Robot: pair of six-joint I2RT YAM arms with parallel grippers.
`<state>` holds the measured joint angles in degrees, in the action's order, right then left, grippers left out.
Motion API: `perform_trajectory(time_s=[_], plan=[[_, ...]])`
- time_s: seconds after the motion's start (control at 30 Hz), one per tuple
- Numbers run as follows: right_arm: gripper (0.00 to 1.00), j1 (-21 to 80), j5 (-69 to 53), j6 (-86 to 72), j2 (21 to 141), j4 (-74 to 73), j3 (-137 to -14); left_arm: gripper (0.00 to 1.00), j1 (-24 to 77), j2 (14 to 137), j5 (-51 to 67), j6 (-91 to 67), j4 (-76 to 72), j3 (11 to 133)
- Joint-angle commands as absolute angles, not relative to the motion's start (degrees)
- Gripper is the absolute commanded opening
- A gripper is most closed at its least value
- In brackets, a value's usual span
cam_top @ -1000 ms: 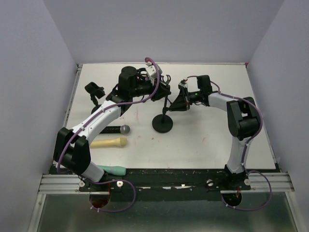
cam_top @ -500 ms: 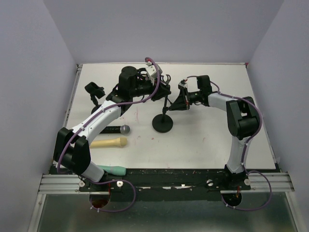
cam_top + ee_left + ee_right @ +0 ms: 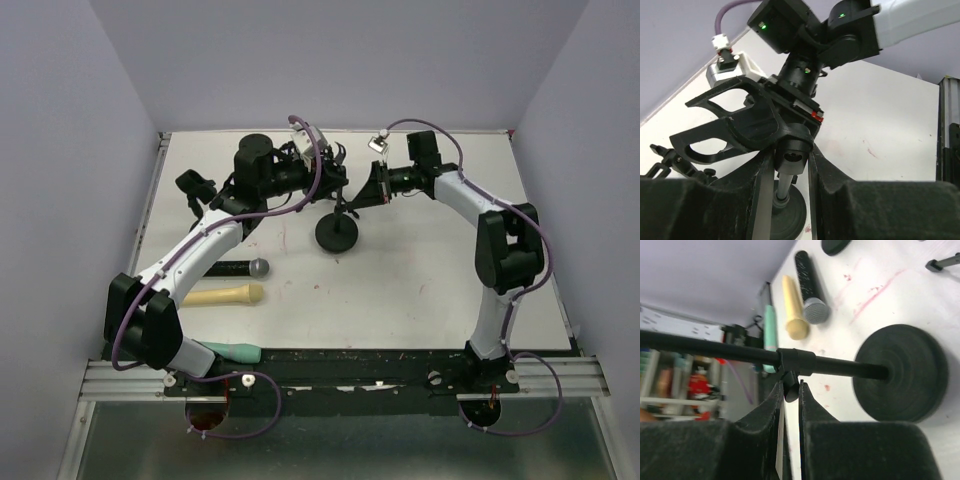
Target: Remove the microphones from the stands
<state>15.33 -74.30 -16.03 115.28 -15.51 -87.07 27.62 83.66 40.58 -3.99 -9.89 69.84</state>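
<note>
Pincers both sit at the stand. In its own wrist view we see the left pincer [image 3: 791, 162] pressed in on the stand [image 3: 782, 186], with a round black knob and the thin pole caught between its two fingers. The right pincer [image 3: 790, 391] is almost pressed together, pinching a small black knob that hangs from the collar on the pole. From above, the two meet in the upper middle of the frame, over the round black base [image 3: 337, 232].

Lower left of that base, a black microphone [image 3: 236, 267] with a silver head lies flat on the surface [image 3: 440, 280], well apart from the stand. Just below it lies a cream microphone [image 3: 224, 295], and a teal microphone [image 3: 233, 352] rests at the near edge by the left arm's foot. A small black fitting [image 3: 197, 187] stands at the upper left.

The surface is white with faint reddish streaks, boxed in by pale lilac walls [image 3: 340, 60] on three sides. We cannot tell whether any microphone sits in the stand's clip, because the arms cover its top from above. Shelves at the left of the right wrist view are only a blur.
</note>
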Motion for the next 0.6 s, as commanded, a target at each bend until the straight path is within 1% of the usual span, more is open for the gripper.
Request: perform_trajectory(time_s=[0.0, 0.07, 0.17, 0.27, 0.33, 0.37, 0.4, 0.43, 0.5, 0.53, 0.57], plan=[[0.01, 17.0, -63.2, 4.6, 104.0, -11.4, -78.2, 0.0, 27.6, 82.9, 44.6, -7.3, -5.6, 69.2], [0.01, 18.3, -58.6, 9.1, 99.2, -3.3, -71.3, 0.0, 27.3, 83.1, 44.5, -7.3, -5.7, 69.1], [0.01, 21.6, -51.7, 26.3, 93.5, -0.6, -65.9, 0.0, 27.2, 83.4, 44.6, -7.6, -6.0, 69.3], [0.01, 24.5, -45.9, 41.4, 86.9, 17.4, -54.5, 0.0, 27.2, 83.8, 45.3, -8.0, -6.2, 69.6], [0.01, 26.7, -42.7, 62.6, 84.2, 27.5, -46.6, 0.0, 27.2, 83.9, 45.3, -8.3, -6.4, 69.5], [0.01, 27.2, -42.5, 72.1, 84.0, 35.6, -41.8, 0.0, 27.2, 84.0, 45.5, -8.3, -6.6, 69.4], [0.01, 27.2, -42.7, 76.3, 85.2, 45.6, -38.0, 0.0, 27.2, 84.0, 45.6, -8.5, -6.9, 69.3], [0.01, 27.2, -42.3, 76.0, 87.3, 58.8, -35.0, 0.0, 27.2, 83.9, 45.8, -8.7, -7.0, 69.2], [0.01, 27.2, -41.3, 76.2, 92.2, 75.9, -32.2, 0.0, 27.2, 83.7, 45.9, -9.1, -7.5, 68.6], [0.01, 27.1, -40.5, 76.3, 93.6, 79.5, -31.6, 0.0, 27.2, 83.6, 46.0, -9.3, -7.7, 68.4], [0.07, 27.2, -39.6, 77.1, 94.2, 80.3, -31.1, 0.0, 27.2, 83.4, 46.0, -9.5, -8.0, 68.1]])
